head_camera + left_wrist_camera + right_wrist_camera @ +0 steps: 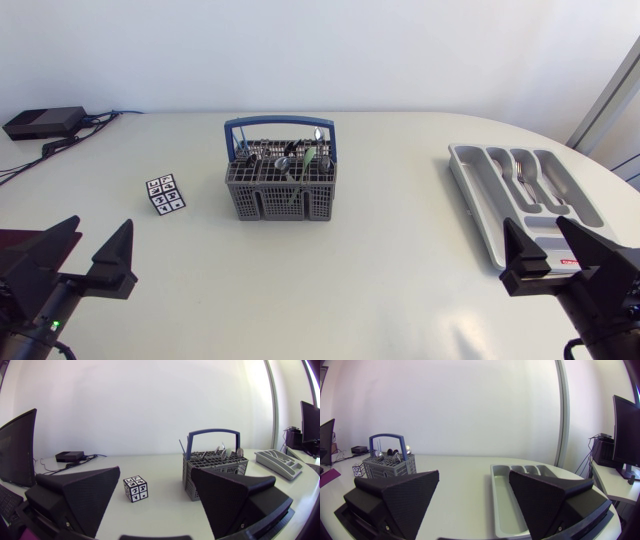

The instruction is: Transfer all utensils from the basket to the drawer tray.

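A grey mesh basket (280,187) with a blue handle stands mid-table, holding several metal utensils (287,156) upright. The grey drawer tray (480,190) lies at the right, with forks (523,172) in one slot. My left gripper (80,260) rests open near the front left, nothing between its fingers. My right gripper (560,255) is open at the front right, over the tray's near end. In the left wrist view the basket (215,472) stands ahead of the open left gripper (157,497). In the right wrist view the tray (507,495) runs ahead between the open fingers, the basket (389,462) far off beside it.
A small cube with black-and-white markers (165,194) sits left of the basket, also ahead of the left gripper as the cube (135,489). A black box (45,122) with cables lies at the far left corner.
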`<state>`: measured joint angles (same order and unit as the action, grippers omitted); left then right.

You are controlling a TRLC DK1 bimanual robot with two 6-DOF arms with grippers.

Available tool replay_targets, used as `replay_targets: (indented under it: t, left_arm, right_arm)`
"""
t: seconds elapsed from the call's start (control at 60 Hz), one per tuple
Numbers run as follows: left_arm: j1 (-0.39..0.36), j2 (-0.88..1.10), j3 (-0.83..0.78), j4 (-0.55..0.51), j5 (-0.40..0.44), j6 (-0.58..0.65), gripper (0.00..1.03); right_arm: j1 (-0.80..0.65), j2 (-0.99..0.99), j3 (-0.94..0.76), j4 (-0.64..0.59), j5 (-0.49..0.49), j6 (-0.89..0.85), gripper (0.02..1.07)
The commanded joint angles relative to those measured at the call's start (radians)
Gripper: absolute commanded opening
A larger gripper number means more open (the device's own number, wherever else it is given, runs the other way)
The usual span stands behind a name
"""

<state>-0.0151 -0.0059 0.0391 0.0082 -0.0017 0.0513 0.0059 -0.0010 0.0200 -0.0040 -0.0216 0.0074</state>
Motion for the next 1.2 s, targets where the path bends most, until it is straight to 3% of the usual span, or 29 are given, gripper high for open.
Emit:
replay_targets:
  t: [0.0,0.267,0.35,0.483,0.733,0.817,0.917,1.0,1.067,1.183]
  left_arm:
    - [0.003,-0.008,-0.038,-0.016,-0.003,-0.018,0.99]
    - [0.02,-0.008,-0.016,-0.002,-0.014,-0.007,0.99]
    - [0.021,-0.006,0.008,-0.005,-0.02,-0.007,0.98]
    - [0.02,0.023,0.074,-0.027,-0.02,-0.01,0.97]
    - [0.014,0.293,0.265,-0.017,-0.023,-0.042,0.97]
    - [0.004,0.492,0.36,-0.016,-0.047,-0.054,0.97]
    - [-0.066,0.681,0.467,-0.076,-0.144,-0.03,0.97]
    - [-0.161,0.857,0.594,-0.223,-0.193,-0.021,0.97]
    - [-0.154,0.954,0.66,-0.307,-0.193,0.024,0.97]
    - [-0.177,1.069,0.722,-0.338,-0.188,0.032,0.97]
  right_arm:
    - [0.009,-0.005,-0.02,-0.008,0.009,0.009,1.03]
    - [0.006,-0.005,-0.008,-0.008,0.012,-0.012,1.03]
    - [0.011,0.01,0.055,-0.06,0.012,-0.012,1.02]
    - [0.011,0.107,0.118,-0.044,0.012,-0.012,1.02]
    - [0.034,0.348,0.236,0.03,0.008,-0.007,1.02]
    - [0.138,0.48,0.293,0.07,0.078,-0.004,1.02]
    - [0.189,0.657,0.36,0.088,0.106,0.022,1.02]
    - [0.213,0.776,0.425,0.082,0.1,0.043,1.02]
    - [0.255,0.817,0.46,0.078,0.123,0.037,1.02]
    - [0.365,0.941,0.549,0.059,0.207,-0.029,1.02]
